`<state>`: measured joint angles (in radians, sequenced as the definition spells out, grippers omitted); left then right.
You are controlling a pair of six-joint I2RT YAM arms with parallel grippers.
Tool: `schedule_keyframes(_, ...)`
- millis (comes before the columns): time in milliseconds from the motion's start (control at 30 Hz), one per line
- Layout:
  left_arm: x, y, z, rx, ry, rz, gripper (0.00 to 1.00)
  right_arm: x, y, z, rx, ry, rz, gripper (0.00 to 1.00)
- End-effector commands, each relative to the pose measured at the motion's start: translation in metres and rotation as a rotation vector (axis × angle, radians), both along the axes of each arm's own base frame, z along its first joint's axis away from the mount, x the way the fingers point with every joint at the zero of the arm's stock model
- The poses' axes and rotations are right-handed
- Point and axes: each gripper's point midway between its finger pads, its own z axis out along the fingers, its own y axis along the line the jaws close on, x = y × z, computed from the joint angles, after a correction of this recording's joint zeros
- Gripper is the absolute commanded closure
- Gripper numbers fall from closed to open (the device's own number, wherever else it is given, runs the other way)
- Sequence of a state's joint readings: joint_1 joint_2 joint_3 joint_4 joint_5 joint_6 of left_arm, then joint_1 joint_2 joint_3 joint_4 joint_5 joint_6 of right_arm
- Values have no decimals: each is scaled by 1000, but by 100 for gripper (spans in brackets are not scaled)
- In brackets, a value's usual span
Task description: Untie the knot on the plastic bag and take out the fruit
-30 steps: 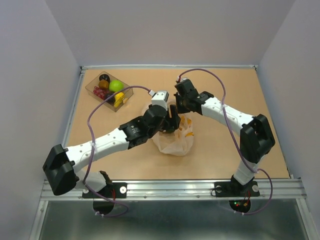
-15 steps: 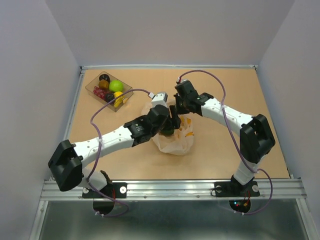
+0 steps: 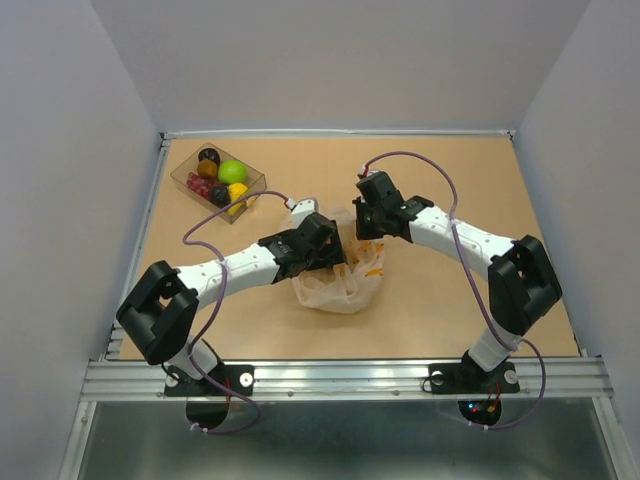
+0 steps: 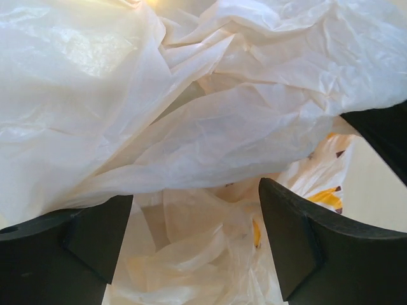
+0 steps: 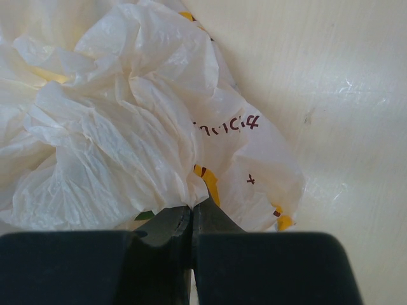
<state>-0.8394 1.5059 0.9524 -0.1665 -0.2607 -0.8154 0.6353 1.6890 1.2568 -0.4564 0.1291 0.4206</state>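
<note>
My left gripper [image 4: 196, 194] gapes wide over the plastic bag [image 4: 210, 121], gripping nothing. I see my right gripper [image 5: 192, 215] pinched closed on its film.

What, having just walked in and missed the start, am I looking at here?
Two robot arms work on a plastic bag. The right gripper is shut, pinching the bag's far edge; the left gripper is open wide among its folds. Toy fruit sits in a clear tray at far left.
</note>
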Motion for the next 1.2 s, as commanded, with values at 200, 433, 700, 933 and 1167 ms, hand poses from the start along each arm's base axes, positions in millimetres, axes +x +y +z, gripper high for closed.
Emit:
schedule_keyframes(200,18,-8,4,-48,-36,64,2,-2,3,12,117,-46,-93,100)
schedule_keyframes(433,31,-3,0,-67,-63,165,2,-4,-27,15,80,-111,-220,100)
schedule_keyframes(700,51,-6,-2,-87,-82,182,4,-27,-24,-6,118,-51,-187,99)
schedule_keyframes(933,46,-18,-33,-53,-4,133,4,-31,-24,-6,122,-56,-177,100)
schedule_keyframes(1167,43,-21,-30,-41,-8,97,25,-31,-28,-8,112,-61,-192,100)
